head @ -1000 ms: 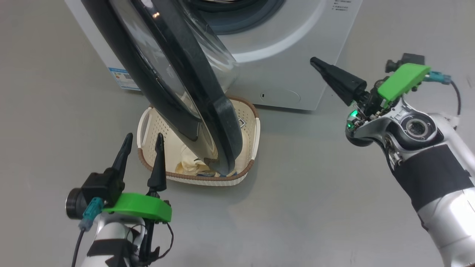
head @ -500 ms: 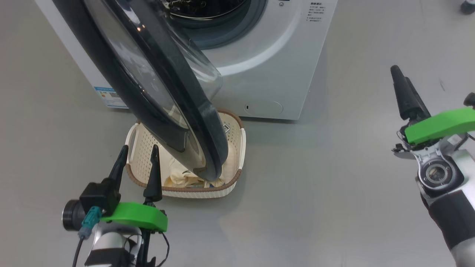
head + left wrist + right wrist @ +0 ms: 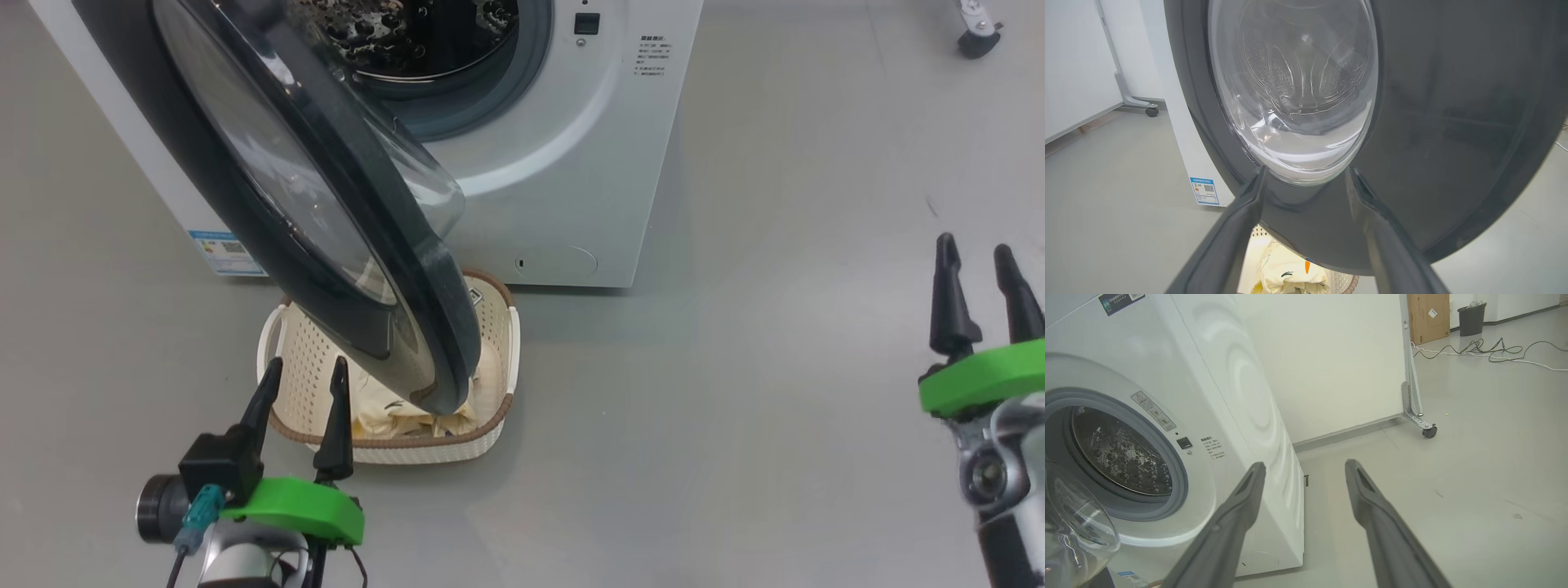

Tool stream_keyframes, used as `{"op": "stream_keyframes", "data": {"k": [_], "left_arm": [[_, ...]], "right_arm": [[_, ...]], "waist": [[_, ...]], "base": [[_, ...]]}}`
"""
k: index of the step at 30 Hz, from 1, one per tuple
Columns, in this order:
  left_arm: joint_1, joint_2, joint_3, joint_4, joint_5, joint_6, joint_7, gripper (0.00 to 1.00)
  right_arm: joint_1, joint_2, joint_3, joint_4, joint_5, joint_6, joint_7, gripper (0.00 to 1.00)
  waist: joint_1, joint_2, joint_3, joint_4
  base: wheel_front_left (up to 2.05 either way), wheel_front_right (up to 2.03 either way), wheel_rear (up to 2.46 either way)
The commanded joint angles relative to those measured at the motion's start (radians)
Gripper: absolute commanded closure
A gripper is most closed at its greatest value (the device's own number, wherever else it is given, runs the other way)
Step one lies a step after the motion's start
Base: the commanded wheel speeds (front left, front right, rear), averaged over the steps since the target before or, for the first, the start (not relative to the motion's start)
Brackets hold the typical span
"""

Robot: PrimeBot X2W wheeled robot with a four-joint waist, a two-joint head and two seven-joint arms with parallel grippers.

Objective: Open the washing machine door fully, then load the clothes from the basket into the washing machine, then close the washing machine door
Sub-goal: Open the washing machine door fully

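The white washing machine (image 3: 571, 163) stands at the top of the head view with its steel drum (image 3: 424, 33) exposed. Its washing machine door (image 3: 384, 212), black-rimmed with a clear glass bowl, is swung out and hangs over the basket (image 3: 424, 452) on the floor. Cream-yellow clothes (image 3: 408, 420) lie in the basket, partly hidden by the door. My left gripper (image 3: 306, 367) is open just in front of the basket's near left corner. In the left wrist view it (image 3: 1307, 171) faces the door's outer side (image 3: 1453, 122), clothes (image 3: 1286, 273) below. My right gripper (image 3: 973, 245) is open and empty over bare floor at the far right.
A blue energy sticker (image 3: 224, 253) marks the machine's left side and a round hatch (image 3: 555, 261) its lower front. In the right wrist view a wheeled frame leg (image 3: 1427, 430) stands by the wall, with cables (image 3: 1494, 349) and a bin (image 3: 1472, 318) farther off.
The head camera has shifted, showing more of the drum. My right gripper has opened from shut and drawn back from near the machine to the lower right. The left arm holds still.
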Motion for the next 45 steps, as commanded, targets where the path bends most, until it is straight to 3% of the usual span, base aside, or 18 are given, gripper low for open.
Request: {"op": "stream_keyframes", "data": {"k": [1,5,17,25,45], "left_arm": [[-0.029,0.015,0.032,-0.029,0.008,-0.006,-0.007,0.0],[-0.028,0.015,0.033,-0.03,0.009,-0.007,-0.007,0.0],[-0.026,0.015,0.033,-0.023,0.008,-0.008,-0.007,0.0],[-0.021,0.015,0.035,-0.023,0.004,-0.002,-0.007,0.0],[-0.03,0.015,0.035,-0.024,0.002,-0.002,-0.007,0.0]], "right_arm": [[0.011,0.011,-0.005,-0.049,-0.059,0.0,-0.009,0.0],[0.076,0.073,-0.071,-0.12,-0.222,0.0,-0.009,0.0],[0.225,0.18,-0.113,-0.309,-0.443,0.0,0.043,0.0],[0.285,0.187,-0.099,-0.374,-0.435,0.0,0.072,0.0],[0.289,0.188,-0.098,-0.382,-0.428,0.0,0.085,0.0]], "waist": [[0.0001,-0.0001,0.001,-0.003],[0.0001,-0.0001,0.003,-0.008],[0.0001,-0.0001,0.002,-0.008],[0.0001,-0.0001,0.006,-0.018],[0.0001,-0.0001,0.012,-0.021]], "base": [[0.0,0.0,0.0],[0.0,0.0,0.0],[0.0,0.0,0.0],[0.0,0.0,0.0],[0.0,0.0,0.0]]}}
